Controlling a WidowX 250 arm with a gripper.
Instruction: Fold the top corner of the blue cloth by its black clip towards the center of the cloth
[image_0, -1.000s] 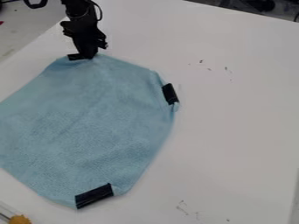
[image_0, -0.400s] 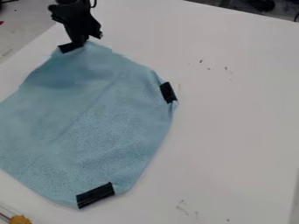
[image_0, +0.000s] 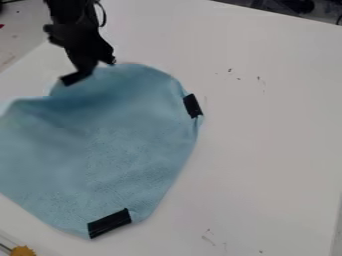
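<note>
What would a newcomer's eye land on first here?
The large blue cloth across the left of the white table, its upper-left part held by the black gripper. Then the dark patches: the right-edge strip and the bottom strip.

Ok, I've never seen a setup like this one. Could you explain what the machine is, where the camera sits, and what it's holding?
The machine is a black robot arm, coming in at the upper left. At its lower end is a gripper, a two-fingered hand. A fixed camera looks down at a slant on a white table with a few small dark marks. A light blue cloth is spread there, and the gripper appears to pinch its upper-left edge, where the fabric bulges. The cloth has black strips on its right edge and bottom edge; another dark strip sits beside the gripper. A small orange-yellow object shows at the lower left.
</note>
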